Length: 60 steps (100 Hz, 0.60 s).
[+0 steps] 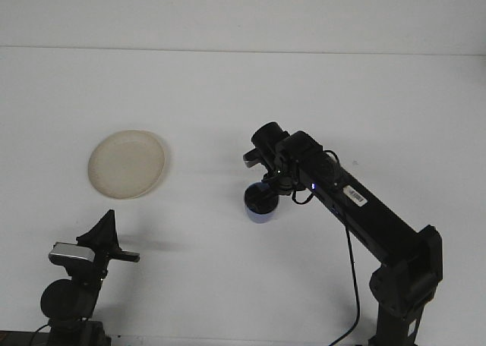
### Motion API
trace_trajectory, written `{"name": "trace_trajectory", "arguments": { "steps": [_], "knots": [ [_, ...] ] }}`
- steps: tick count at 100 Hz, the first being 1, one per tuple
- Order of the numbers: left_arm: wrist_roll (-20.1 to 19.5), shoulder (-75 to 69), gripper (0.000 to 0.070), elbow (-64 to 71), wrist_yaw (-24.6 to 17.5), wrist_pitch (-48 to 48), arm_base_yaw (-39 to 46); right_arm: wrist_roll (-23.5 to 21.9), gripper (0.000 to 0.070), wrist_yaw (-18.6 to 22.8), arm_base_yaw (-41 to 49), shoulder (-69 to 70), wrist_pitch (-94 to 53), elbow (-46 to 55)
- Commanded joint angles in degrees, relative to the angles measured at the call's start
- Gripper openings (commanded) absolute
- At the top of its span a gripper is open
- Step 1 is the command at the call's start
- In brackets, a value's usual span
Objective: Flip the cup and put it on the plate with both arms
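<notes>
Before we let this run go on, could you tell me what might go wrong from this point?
1. The right gripper covers much of the dark blue cup, so its hold cannot be judged; the cup could slip or roll during the flip.
2. The cream plate lies well to the left, across open table, a long carry or handover.
3. The left gripper sits low at the near edge, not yet placed to receive.

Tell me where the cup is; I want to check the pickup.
In the front view, the cup is right of centre on the table, at the right gripper, well right of the plate.
</notes>
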State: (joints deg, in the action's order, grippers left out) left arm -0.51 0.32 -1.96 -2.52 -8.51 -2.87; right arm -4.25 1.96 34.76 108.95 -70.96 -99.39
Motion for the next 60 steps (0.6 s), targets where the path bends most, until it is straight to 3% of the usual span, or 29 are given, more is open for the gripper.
{"name": "trace_trajectory", "arguments": {
  "steps": [1, 33, 60],
  "knots": [
    [0.1, -0.1, 0.0012, 1.1, -0.1, -0.6, 0.0, 0.5, 0.0550, 0.1, 0.3, -0.8, 0.0, -2.6],
    [0.1, -0.1, 0.0012, 1.1, -0.1, -0.6, 0.0, 3.2, 0.0550, 0.3, -3.5, -5.9, -4.0, -8.5],
    [0.1, -0.1, 0.0011, 1.1, -0.1, -0.6, 0.0, 4.6, 0.0549, 1.0, -13.5, -9.9, -7.3, -8.1]
  ]
}}
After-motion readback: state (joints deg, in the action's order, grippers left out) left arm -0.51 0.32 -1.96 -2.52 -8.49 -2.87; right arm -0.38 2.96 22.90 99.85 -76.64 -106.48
